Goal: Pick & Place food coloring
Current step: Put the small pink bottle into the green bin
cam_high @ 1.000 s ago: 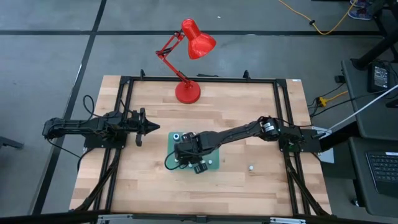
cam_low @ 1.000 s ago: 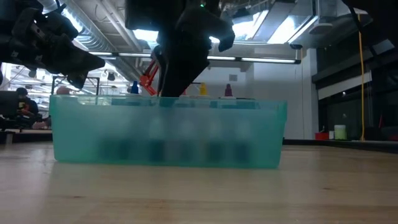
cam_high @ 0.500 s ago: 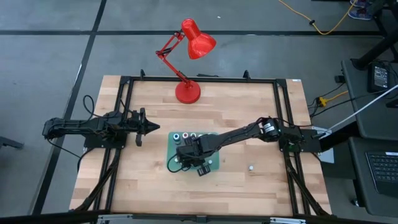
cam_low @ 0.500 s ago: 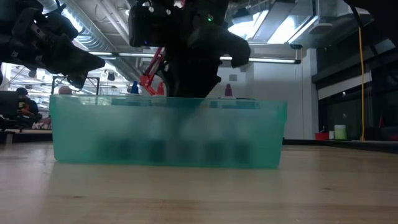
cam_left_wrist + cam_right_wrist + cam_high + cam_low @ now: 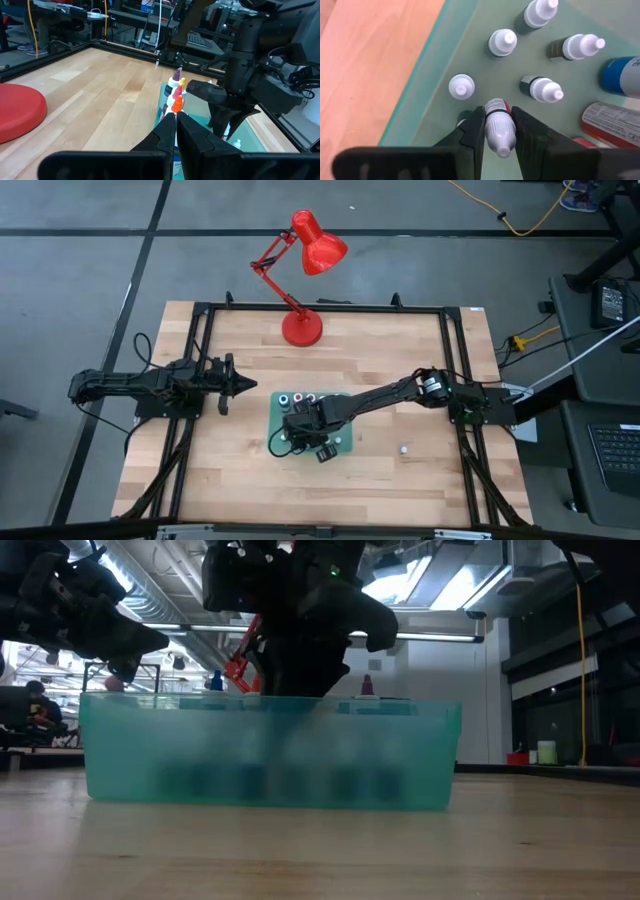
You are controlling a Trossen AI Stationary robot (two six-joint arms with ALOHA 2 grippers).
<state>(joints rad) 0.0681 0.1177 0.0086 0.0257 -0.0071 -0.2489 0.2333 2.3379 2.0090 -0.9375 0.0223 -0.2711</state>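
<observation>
The food coloring bottles stand upright in a shallow green tray (image 5: 346, 446) at the table's middle. From above they show pale caps (image 5: 502, 41), (image 5: 461, 86), (image 5: 543, 90). The left wrist view shows orange, pink, yellow and purple tips (image 5: 176, 102). My right gripper (image 5: 497, 111) reaches down into the tray's near-left part (image 5: 305, 435) and is shut on a red-bodied, white-capped bottle (image 5: 498, 131). My left gripper (image 5: 245, 385) hovers shut to the left of the tray (image 5: 176, 116). My right gripper pinches the red-bodied bottle between its two fingers (image 5: 475, 131), one on each side of its upper part by the white cap (image 5: 498, 125). It comes from above, pointing down. The bottle stands upright between them. I cannot tell whether its base is off the tray floor.
A red desk lamp (image 5: 303, 328) stands at the table's far edge. A small white thing (image 5: 403, 449) lies on the wood right of the tray. Larger food coloring bottles stand in the tray's far row. A black frame borders the table.
My right gripper has moved over the tray toward the table's near edge, uncovering the far row of bottles. It has since stayed almost still. The left arm has not moved.
</observation>
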